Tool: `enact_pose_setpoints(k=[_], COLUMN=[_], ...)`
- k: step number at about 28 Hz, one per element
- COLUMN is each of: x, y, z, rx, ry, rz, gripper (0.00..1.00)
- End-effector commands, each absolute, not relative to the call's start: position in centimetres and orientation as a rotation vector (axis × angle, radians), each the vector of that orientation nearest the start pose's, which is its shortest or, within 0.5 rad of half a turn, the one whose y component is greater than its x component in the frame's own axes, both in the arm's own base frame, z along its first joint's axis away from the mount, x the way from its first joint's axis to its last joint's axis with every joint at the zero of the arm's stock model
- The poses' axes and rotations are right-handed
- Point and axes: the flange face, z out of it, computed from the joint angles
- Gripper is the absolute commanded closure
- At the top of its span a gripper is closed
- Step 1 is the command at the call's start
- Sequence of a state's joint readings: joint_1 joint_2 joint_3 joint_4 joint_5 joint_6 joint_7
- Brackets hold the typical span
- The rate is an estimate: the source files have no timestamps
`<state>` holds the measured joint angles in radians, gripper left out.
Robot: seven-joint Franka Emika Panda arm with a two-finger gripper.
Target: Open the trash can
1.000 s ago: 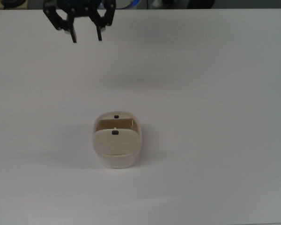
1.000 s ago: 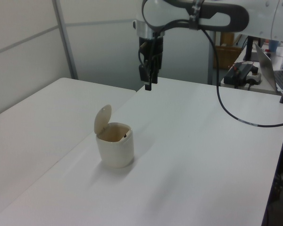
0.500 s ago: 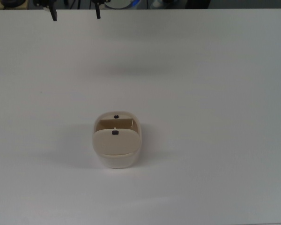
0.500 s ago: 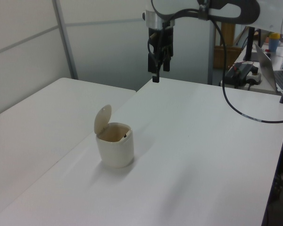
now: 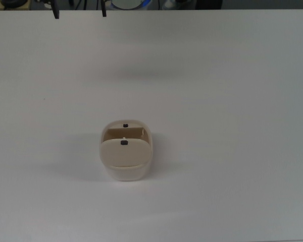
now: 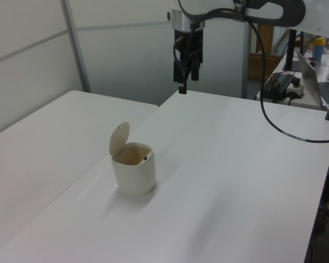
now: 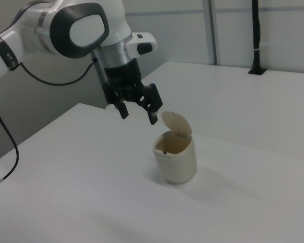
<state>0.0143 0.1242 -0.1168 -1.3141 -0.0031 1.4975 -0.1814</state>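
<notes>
well apart, trash can [image 6: 134, 174] lid raised, no readable writing, hand [image 7: 138, 114] spread wide, empty

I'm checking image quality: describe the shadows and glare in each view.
Top view: soft blurred shadow band on the table, no glare. Left view: faint shadow beside the trash can. Right view: diffuse shadow beside the can, bright highlight on the arm; gripper sharp.

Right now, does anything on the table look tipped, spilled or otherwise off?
Nothing stands out. The trash can stands upright on the white table, its lid swung up and the inside showing. No spill or damage shows around it. The tool hangs open in the air, apart from the can.
</notes>
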Motion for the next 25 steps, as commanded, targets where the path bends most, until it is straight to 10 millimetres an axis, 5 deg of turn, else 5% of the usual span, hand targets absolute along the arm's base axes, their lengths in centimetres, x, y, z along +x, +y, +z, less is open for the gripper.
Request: enact_pose_setpoints(k=[1, 25], x=[57.74, 57.80], y=[-5.31, -5.45], z=[66.73, 66.87], rx=[-3.181, -3.181], ry=[-0.132, -0.147], rz=[-0.061, -0.075], gripper=[0.00, 0.00])
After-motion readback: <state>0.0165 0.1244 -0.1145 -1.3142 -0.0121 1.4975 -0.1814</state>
